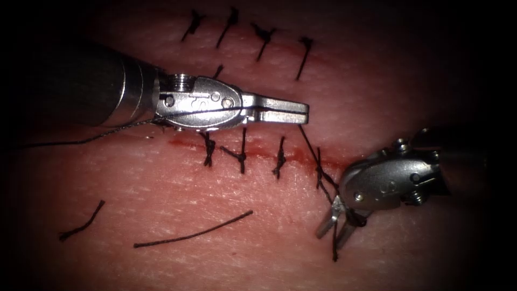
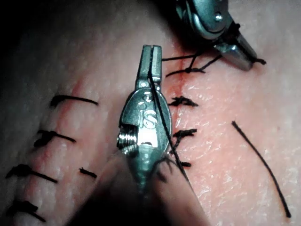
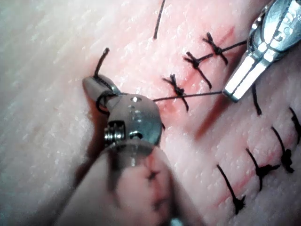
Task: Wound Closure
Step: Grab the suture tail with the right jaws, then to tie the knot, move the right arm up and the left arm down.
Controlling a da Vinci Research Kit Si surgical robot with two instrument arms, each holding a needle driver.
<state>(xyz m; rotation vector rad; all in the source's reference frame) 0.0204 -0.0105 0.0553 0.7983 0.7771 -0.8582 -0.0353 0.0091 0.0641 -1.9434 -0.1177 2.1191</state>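
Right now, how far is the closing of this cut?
Done: three knotted stitches cross the cut, and cut ends lie on the tissue below. In hand: a fourth stitch at the cut's right end; the left hand, shut, holds its thread taut, and thread is wound around the right hand. Left: that knot looks unfinished, its tails uncut.

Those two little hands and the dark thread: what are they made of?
Both look like bare metal. The left hand, shut on the thread, is bright with glints; the right hand, thread wound about it, is matte grey. The thread looks like black braided fibre, possibly silk or synthetic.
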